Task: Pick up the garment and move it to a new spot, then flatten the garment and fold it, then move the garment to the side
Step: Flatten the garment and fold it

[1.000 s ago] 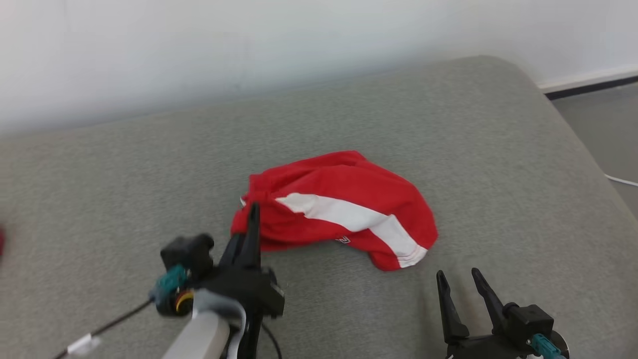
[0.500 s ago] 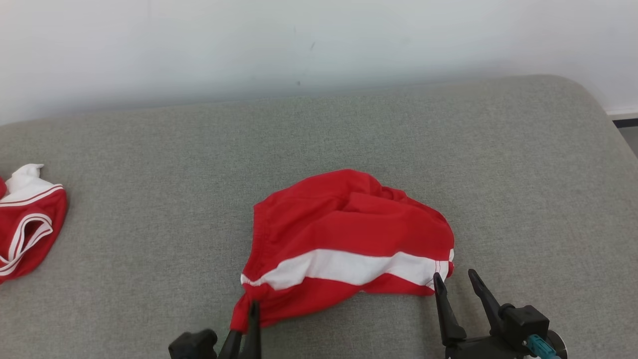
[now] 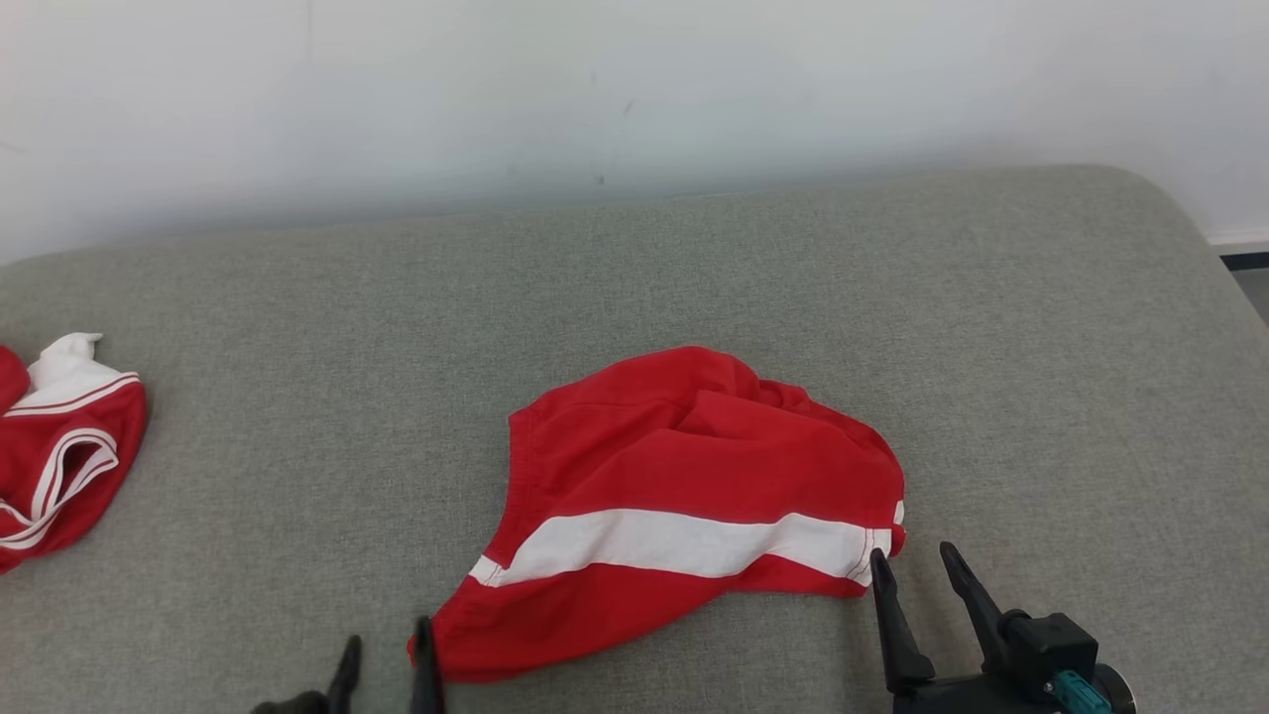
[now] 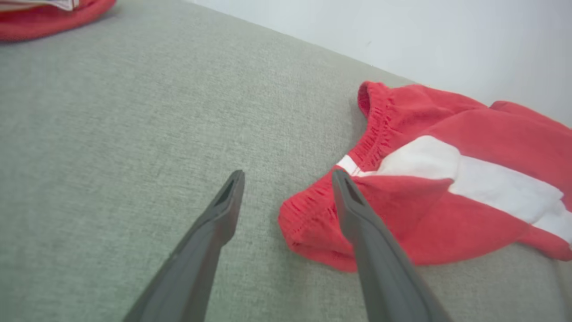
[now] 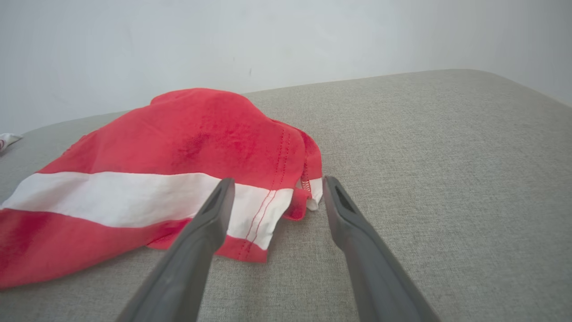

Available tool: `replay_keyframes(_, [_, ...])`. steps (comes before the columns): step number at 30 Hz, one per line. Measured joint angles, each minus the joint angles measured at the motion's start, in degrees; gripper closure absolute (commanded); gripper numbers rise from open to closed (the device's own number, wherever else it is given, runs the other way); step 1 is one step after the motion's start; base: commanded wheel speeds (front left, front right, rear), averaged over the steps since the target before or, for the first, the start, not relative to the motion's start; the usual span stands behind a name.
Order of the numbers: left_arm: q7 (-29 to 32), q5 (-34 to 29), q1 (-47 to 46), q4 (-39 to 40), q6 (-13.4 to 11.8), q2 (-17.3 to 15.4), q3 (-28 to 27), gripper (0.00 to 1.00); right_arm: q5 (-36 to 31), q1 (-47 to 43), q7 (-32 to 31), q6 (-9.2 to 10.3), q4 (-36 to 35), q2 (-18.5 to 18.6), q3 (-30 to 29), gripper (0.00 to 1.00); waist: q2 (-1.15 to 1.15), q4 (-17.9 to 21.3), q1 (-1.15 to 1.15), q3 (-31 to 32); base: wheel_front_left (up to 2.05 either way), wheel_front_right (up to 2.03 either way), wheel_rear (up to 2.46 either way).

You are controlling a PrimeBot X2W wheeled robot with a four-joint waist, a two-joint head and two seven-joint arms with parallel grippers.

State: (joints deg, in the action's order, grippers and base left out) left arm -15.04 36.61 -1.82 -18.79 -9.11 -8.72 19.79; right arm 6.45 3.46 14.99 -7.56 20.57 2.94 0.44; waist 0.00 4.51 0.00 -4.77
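The garment (image 3: 684, 496) is a pair of red shorts with a white stripe, lying crumpled on the grey cushion (image 3: 634, 278) near its front middle. My left gripper (image 3: 385, 650) stands open at the garment's front-left corner; in the left wrist view the elastic waistband corner (image 4: 308, 219) lies loose between and under its fingers, not gripped. My right gripper (image 3: 912, 565) is open at the garment's right hem. In the right wrist view the hem (image 5: 268, 210) of the garment (image 5: 178, 152) sits just ahead of the right gripper (image 5: 277, 183).
A second red and white garment (image 3: 59, 436) lies bunched at the cushion's far left, and appears again as a red edge (image 4: 49, 13) at the top left of the left wrist view. A white wall (image 3: 634, 89) backs the cushion. Bare floor (image 3: 1251, 288) lies beyond the right edge.
My left gripper, shut on the garment's corner earlier, has opened and let it drop near the front edge. The camera also shifted, bringing the other garment into view. The right gripper kept still.
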Motion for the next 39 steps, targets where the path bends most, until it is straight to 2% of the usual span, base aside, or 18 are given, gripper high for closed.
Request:
replay_keyframes(4, [0.0, -3.4, 0.4, 4.9, -0.5, -0.7, -3.6, 0.0, 0.0, 0.0, 0.0, 0.0, -0.1, 0.0, -0.4, 0.0, 0.0, -0.3, 0.0, 0.1, 0.0, 0.0, 0.0])
replay_keyframes(7, [0.0, -10.5, 0.6, 10.8, 1.2, -0.9, -6.3, 0.0, 0.0, -0.2, 0.0, 0.01, 0.1, 0.0, -0.9, 0.0, 0.0, -0.6, 0.0, 0.6, 0.0, 0.0, 0.0])
replay_keyframes(11, [0.0, -17.1, 1.3, 15.5, 3.2, 0.3, -9.1, 0.0, 0.0, -0.3, 0.0, 0.0, 0.0, 0.0, -1.3, 0.0, 0.0, -0.8, 0.0, 1.4, 0.0, 0.0, 0.0])
replay_keyframes(17, [0.0, -23.0, 2.9, 19.4, 7.1, 3.3, -13.8, 0.0, 0.0, -0.9, 0.0, 0.01, 0.1, 0.0, -1.8, 0.0, 0.0, -1.2, 0.0, 3.0, 0.0, 0.0, 0.0])
replay_keyframes(22, [0.0, -26.7, 5.5, 18.9, 9.1, 4.6, -17.1, 0.0, -0.4, -1.7, 0.0, 0.01, -0.4, 0.0, -2.0, 0.0, 0.0, -1.7, 0.0, 4.2, 0.0, 0.0, 0.0])
replay_keyframes(28, [0.0, -27.9, 8.7, 15.1, 10.3, 5.3, -20.0, 0.0, -0.9, -3.4, 0.0, 0.01, -1.5, 0.0, -2.9, 0.0, 0.0, -2.5, 0.0, 5.2, 0.0, 0.0, 0.0])
replay_keyframes(39, [0.0, -28.0, 11.0, 9.2, 13.8, 5.6, -21.0, 0.0, -2.5, -5.4, 0.0, 0.0, -2.3, 0.0, -4.2, 0.0, 0.0, -2.9, 0.0, 6.1, 0.0, 0.0, 0.0])
